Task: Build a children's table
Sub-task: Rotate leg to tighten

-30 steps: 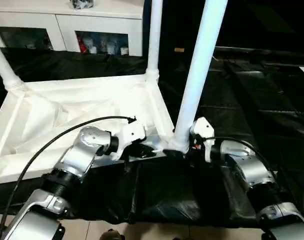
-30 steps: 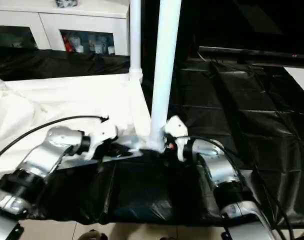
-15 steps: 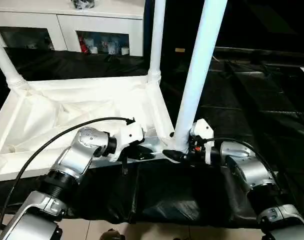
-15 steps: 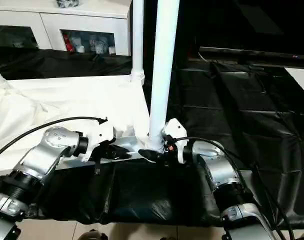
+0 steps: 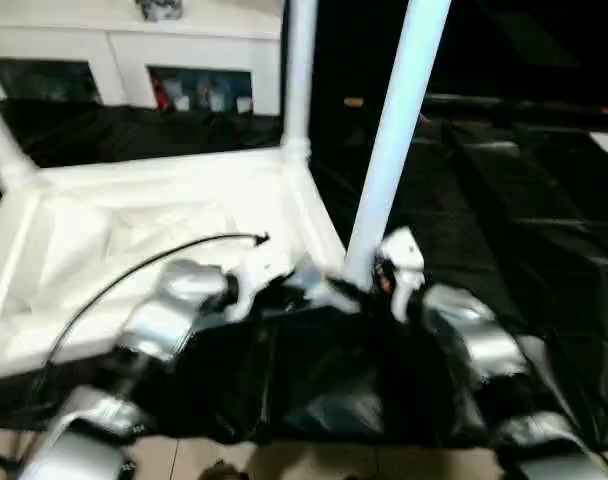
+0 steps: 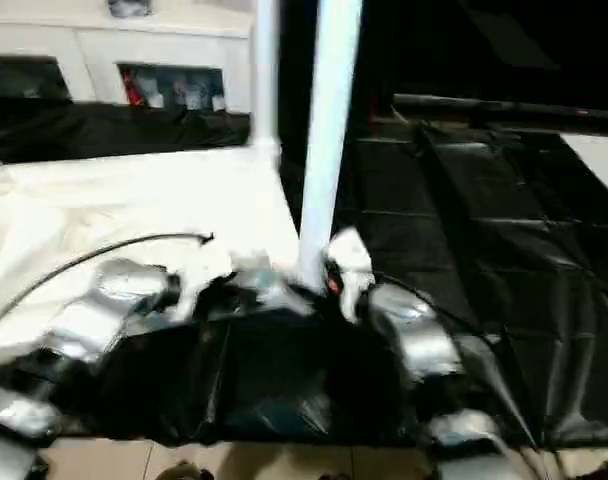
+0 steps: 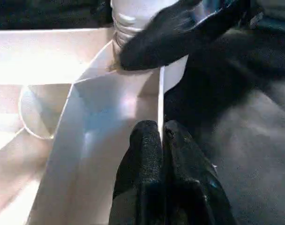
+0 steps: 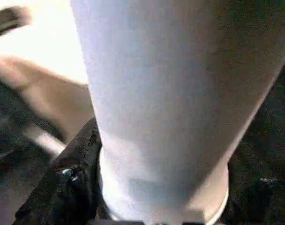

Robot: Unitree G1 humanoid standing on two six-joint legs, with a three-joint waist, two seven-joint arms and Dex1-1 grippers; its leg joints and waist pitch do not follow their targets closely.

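The children's table lies upside down: its white top (image 5: 134, 215) rests on the black-draped surface with the ribbed underside up. Three white legs stand upright in corner sockets: the near leg (image 5: 394, 130), a far leg (image 5: 299, 70) and one at the far left (image 5: 2, 150). My left gripper (image 7: 160, 132) is shut on the thin near rim of the top, close to the near leg's socket. My right gripper (image 5: 362, 290) is closed around the near leg's base. One of its fingers (image 8: 79, 173) lies against the collar, and it also appears as a black finger (image 7: 180, 33) pressed on the leg.
A white cabinet (image 5: 134, 55) with glass doors stands behind the work surface. Black sheeting (image 5: 504, 180) stretches to the right and hangs over the front edge, with pale floor (image 5: 284, 465) below. A black cable (image 5: 154, 262) arcs over my left forearm.
My right gripper has closed in around the base of the near leg. The left gripper keeps its hold on the rim. The head camera has shifted.
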